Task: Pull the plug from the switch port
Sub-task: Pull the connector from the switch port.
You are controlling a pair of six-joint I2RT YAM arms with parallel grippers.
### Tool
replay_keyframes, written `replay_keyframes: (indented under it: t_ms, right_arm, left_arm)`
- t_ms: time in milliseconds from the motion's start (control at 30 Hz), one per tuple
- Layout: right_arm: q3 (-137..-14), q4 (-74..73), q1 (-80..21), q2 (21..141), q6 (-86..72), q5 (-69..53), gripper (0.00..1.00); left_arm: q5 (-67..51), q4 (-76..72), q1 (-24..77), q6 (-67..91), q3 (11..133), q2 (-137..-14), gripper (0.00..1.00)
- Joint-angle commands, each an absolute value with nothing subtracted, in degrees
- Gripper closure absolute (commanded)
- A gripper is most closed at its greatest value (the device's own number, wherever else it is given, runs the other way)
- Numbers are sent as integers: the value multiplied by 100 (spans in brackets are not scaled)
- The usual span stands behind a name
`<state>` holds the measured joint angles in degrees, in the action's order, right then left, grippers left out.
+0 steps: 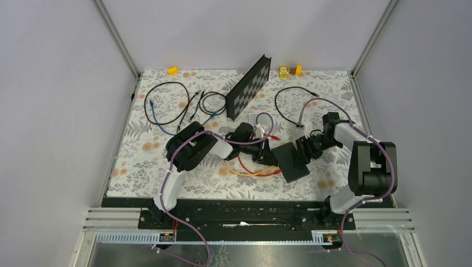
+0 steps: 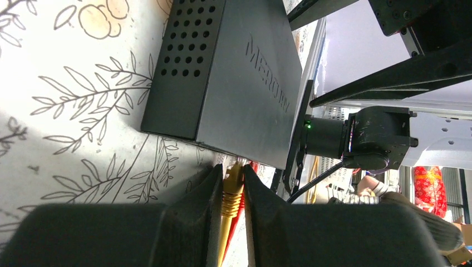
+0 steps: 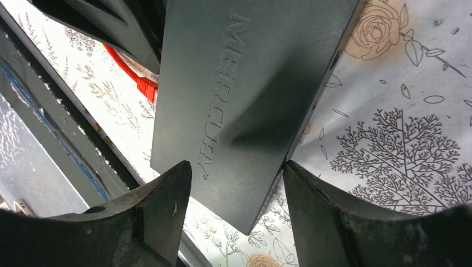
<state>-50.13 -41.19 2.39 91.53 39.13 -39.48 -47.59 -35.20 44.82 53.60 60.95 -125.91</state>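
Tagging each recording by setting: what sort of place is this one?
Most likely a lab test cell for robot arms: plain grey walls on aluminium framing enclose a table with a floral cover, strewn with network cables, a black switch and a checkered board.

Top cam sits high behind the arm bases, looking down and forward over the whole floral table [image 1: 144, 167] to the far wall. Left wrist cam is super close and low, facing right along its fingers [image 2: 206, 194]. Right wrist cam is just as tight, facing left. All three share the switch [image 1: 291, 160] mid-table.
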Motion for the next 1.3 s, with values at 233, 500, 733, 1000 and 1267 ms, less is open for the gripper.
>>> replay_keyframes:
  t_ms: [233, 500, 733, 1000, 1267]
  right_arm:
    - [-4884, -3911, 211, 8707, 3770, -3710, 32]
    - [-4809, -3553, 211, 8347, 3508, -3359, 27]
    - [-4985, -3254, 191, 7899, 3127, -3076, 23]
    - [-4982, -2866, 27, 7763, 2412, -2655, 23]
    - [-5044, -2375, -1022, 7818, 1800, -1841, 19]
  left_arm:
    - [-4597, -3072, 4448, 5087, 6506, -12840, 90]
    - [-4648, -2706, 4304, 4889, 6783, -12940, 98]
    - [-4669, -2081, 4104, 4449, 7268, -13057, 100]
    - [-4720, -1574, 4062, 4122, 7694, -13251, 100]
    - [-4728, -1441, 3988, 4078, 7851, -13289, 100]
